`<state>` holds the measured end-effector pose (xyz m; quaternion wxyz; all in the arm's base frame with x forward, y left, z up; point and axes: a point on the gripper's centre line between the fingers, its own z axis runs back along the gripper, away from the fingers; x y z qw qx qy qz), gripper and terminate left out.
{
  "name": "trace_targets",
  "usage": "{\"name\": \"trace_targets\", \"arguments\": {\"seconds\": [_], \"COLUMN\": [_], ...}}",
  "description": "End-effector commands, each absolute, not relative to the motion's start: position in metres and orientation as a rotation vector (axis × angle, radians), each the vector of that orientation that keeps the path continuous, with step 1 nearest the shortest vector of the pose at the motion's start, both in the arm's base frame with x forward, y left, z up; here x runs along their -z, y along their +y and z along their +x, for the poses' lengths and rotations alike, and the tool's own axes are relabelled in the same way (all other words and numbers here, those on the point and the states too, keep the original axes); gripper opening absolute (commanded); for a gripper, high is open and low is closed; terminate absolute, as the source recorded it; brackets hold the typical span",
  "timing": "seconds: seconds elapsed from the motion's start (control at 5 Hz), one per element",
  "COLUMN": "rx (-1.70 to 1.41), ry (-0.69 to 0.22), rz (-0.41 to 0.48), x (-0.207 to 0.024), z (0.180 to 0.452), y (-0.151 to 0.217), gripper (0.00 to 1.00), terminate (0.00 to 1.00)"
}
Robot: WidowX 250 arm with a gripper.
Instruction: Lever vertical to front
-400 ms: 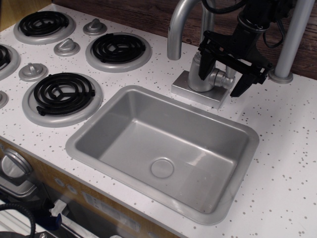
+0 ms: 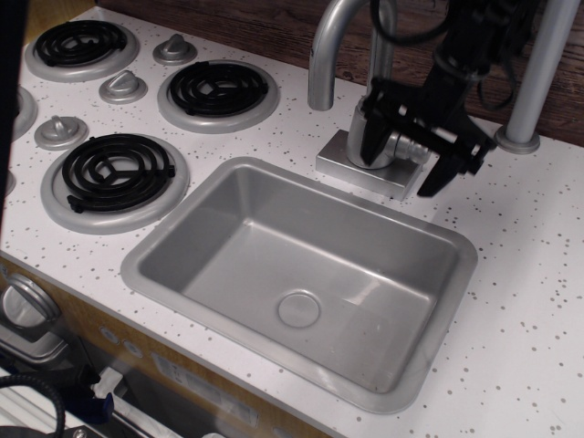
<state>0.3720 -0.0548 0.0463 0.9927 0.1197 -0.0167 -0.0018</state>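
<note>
The faucet body (image 2: 360, 146) stands on its silver base behind the sink, with the tall curved spout (image 2: 330, 41) rising from it. The lever's stubby hub (image 2: 406, 148) juts to the right from the body. Its slim rod is mostly hidden behind my gripper, so I cannot tell its angle. My black gripper (image 2: 406, 157) comes down from above and is open. One finger (image 2: 372, 137) is in front of the faucet body and the other finger (image 2: 440, 172) is right of the hub, so the jaws straddle the hub without closing on it.
The grey sink basin (image 2: 182, 228) lies just in front of the faucet. A silver post (image 2: 538, 73) stands at the back right, close to my arm. Black stove burners (image 2: 114, 172) and conical silver knobs (image 2: 122, 87) are at the left.
My gripper has shifted a little lower, so its fingers now sit closer around the lever hub. The faucet has not visibly moved.
</note>
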Motion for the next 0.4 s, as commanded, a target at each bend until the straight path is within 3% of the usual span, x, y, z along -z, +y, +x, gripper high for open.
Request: {"name": "trace_targets", "arguments": {"seconds": [0.0,0.2], "rx": [0.019,0.035], "ry": [-0.252,-0.325], "rz": [0.224,0.248], "x": [-0.0767,-0.0837], "z": [0.386,0.394], "y": [-0.053,-0.0497], "gripper": [1.0,1.0], "terminate": [0.0,0.0]}}
